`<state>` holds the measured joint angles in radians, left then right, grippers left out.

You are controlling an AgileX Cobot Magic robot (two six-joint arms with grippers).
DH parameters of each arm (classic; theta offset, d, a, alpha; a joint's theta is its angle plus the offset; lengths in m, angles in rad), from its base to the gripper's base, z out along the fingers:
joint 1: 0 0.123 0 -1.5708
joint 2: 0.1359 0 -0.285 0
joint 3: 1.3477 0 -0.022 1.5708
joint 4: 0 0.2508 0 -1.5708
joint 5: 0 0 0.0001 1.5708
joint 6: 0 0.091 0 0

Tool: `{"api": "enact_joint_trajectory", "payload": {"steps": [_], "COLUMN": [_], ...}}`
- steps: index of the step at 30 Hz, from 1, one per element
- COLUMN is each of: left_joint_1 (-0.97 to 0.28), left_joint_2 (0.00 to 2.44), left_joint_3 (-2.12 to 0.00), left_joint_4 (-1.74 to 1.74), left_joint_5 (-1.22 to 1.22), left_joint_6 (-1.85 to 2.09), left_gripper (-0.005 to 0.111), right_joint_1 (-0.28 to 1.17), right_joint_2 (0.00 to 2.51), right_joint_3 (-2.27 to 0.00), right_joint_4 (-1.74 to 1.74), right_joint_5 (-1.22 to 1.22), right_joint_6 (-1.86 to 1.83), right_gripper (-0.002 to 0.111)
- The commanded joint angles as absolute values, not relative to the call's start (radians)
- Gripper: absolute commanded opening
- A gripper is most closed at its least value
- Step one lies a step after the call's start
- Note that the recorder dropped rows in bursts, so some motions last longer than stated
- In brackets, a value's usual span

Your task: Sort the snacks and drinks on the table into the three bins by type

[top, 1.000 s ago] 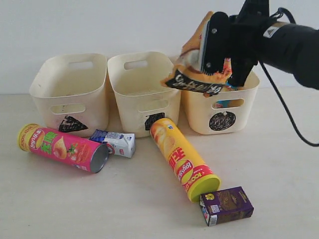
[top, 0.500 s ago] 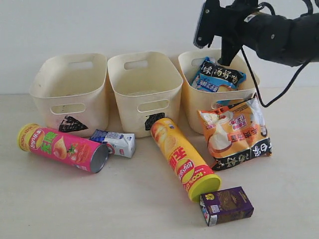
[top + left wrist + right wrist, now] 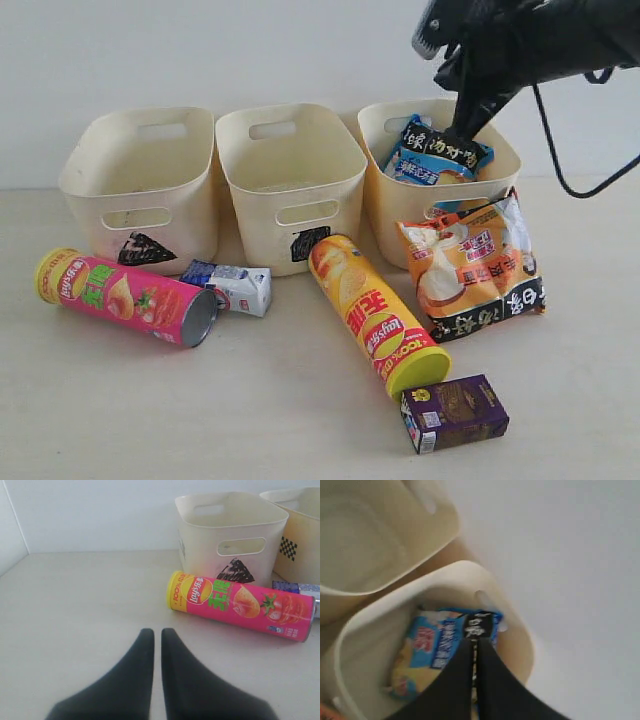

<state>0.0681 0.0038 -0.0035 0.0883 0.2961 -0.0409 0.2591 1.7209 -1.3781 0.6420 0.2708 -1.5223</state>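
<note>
My right gripper hangs over the circle-marked bin, shut, tips just above the blue bag lying inside it. Nothing shows clamped between the right gripper fingers. The orange-white bag leans on the table against that bin's front. The yellow-red tube lies beside it, the purple carton nearer the front. The pink tube and blue-white carton lie before the triangle bin. My left gripper is shut, empty, well above the table.
The square-marked bin stands in the middle and shows nothing inside; the triangle bin also looks empty. A black cable hangs from the right arm. A pale wall runs behind the bins.
The orange-white bag left my right gripper and dropped onto the table in front of the circle bin; the yellow-red tube shifted later. The right gripper turned over the bin.
</note>
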Motion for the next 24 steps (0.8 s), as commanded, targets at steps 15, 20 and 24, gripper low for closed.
{"api": "enact_joint_trajectory", "payload": {"steps": [15, 20, 24], "left_joint_1": [0.069, 0.069, 0.069], "left_joint_2": [0.000, 0.000, 0.000], "left_joint_3": [0.000, 0.000, 0.000], "left_joint_4": [0.090, 0.090, 0.090], "left_joint_5": [0.292, 0.292, 0.292], "left_joint_6": [-0.037, -0.037, -0.037], "left_gripper": [0.004, 0.004, 0.004], "right_joint_1": [-0.208, -0.298, -0.298], "right_joint_2": [1.681, 1.809, 1.895], "right_joint_3": [-1.434, -1.434, -1.434], "right_joint_4": [0.697, 0.803, 0.820], "right_joint_5": [1.191, 1.221, 1.221], "right_joint_6": [-1.119, -1.108, -1.131], "right_gripper": [0.000, 0.008, 0.054]}}
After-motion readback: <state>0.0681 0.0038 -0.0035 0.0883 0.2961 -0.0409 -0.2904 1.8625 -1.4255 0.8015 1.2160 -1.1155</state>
